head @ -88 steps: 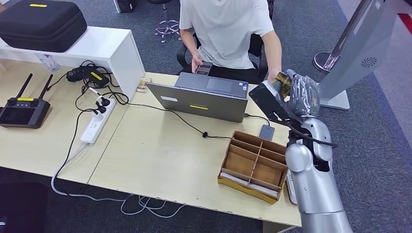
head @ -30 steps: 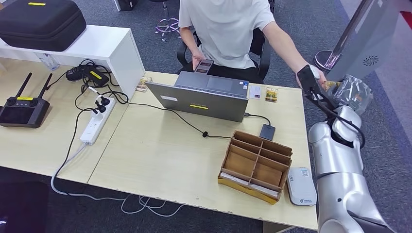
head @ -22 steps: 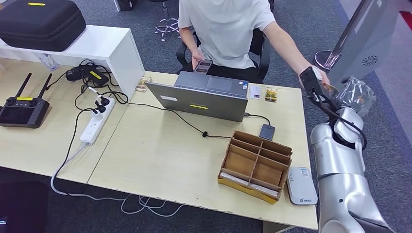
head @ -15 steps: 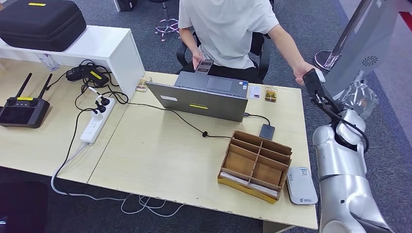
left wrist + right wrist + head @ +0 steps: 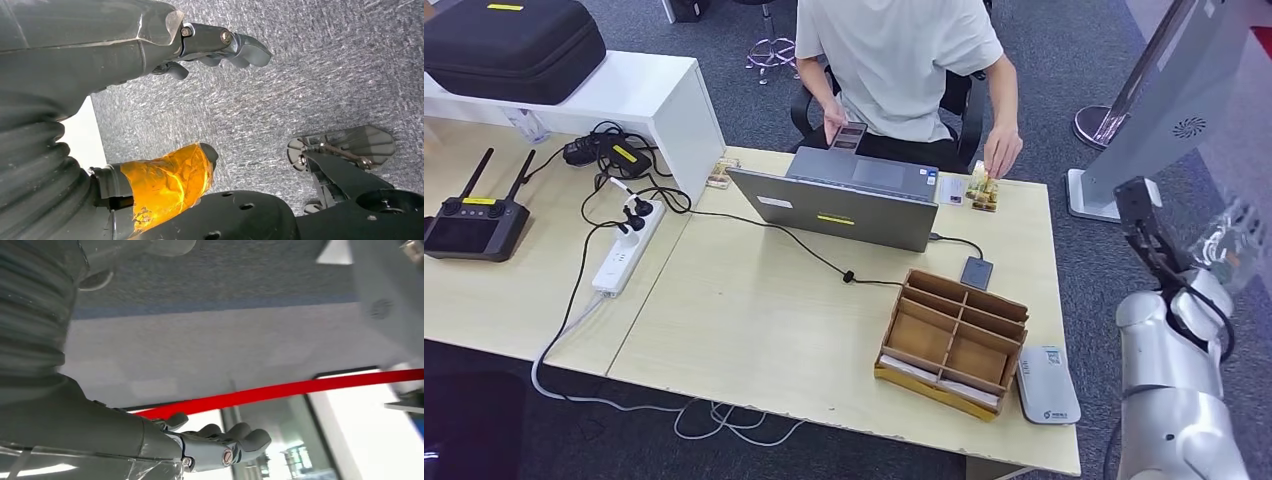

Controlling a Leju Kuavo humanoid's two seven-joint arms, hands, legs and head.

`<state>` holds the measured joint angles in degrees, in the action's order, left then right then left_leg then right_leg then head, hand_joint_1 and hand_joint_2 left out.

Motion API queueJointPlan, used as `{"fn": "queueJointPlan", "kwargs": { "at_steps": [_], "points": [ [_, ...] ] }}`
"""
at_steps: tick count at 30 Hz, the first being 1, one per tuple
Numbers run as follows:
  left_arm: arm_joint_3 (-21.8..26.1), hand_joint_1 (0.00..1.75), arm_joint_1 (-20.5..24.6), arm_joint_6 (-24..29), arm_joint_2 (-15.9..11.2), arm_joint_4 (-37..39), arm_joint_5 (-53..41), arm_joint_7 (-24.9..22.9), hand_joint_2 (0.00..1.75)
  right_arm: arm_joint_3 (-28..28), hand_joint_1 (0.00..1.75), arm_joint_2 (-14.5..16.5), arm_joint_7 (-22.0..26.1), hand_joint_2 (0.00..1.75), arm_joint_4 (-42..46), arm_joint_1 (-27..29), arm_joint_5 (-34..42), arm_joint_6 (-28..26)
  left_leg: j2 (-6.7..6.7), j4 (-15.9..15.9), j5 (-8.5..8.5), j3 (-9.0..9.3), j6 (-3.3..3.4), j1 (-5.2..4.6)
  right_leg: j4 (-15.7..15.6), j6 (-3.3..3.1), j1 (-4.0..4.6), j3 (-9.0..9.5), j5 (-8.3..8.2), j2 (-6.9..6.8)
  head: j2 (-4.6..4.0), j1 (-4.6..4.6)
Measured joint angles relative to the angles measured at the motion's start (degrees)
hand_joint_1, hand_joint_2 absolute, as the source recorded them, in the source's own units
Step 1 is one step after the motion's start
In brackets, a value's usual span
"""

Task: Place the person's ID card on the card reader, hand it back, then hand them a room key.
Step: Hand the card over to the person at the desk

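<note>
The room key (image 5: 982,193), looks like, is lying at the desk's (image 5: 754,320) far edge under the person's hand (image 5: 1002,158), so the handover seems finishing, while the right hand (image 5: 220,440) is hanging loosely spread, gripping nothing.

The counter (image 5: 754,330) is pale wood, bearing a grey laptop (image 5: 844,205) with a yellow sticker, a brown wooden organizer (image 5: 952,342) and a light grey card reader (image 5: 1047,385). The carpet (image 5: 1044,90) is speckled blue-grey, the person's shirt (image 5: 894,60) white, and the left hand (image 5: 165,175) has an amber-wrapped thumb
</note>
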<state>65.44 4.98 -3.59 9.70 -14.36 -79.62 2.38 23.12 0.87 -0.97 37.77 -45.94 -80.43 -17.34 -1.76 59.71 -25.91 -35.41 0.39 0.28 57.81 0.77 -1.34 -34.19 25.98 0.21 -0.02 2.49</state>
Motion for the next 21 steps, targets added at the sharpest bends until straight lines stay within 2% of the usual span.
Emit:
{"fn": "queueJointPlan", "kwargs": {
  "at_steps": [7,14,21],
  "points": [
    [0.4,0.0,-0.3,-0.3,0.1,0.0,1.0,-0.5,1.75,10.1,0.0,-7.2,2.6,1.75,-3.5,8.9,3.2,-4.6,-0.07,0.0,-0.08,-0.07,0.12,-0.04,-0.1,0.07,-0.02,0.04,0.04,-0.07,0.0,-0.01],
    [0.5,0.0,-0.1,-0.5,0.2,0.0,1.3,-0.9,1.75,15.0,0.0,-10.1,-0.3,1.75,-5.9,12.8,3.5,-4.8,0.1,0.0,-0.11,0.04,0.09,0.0,-0.1,0.09,0.01,-0.04,0.08,0.12,0.0,0.02],
    [1.4,0.0,-0.4,-0.3,1.2,0.0,2.6,-3.5,1.75,24.8,0.0,-13.7,2.0,1.75,-11.5,26.3,9.9,-7.5,-0.49,0.0,-0.27,-0.01,0.2,0.01,-0.1,0.12,0.02,0.22,0.37,-0.49,0.0,0.01]
  ]
}}
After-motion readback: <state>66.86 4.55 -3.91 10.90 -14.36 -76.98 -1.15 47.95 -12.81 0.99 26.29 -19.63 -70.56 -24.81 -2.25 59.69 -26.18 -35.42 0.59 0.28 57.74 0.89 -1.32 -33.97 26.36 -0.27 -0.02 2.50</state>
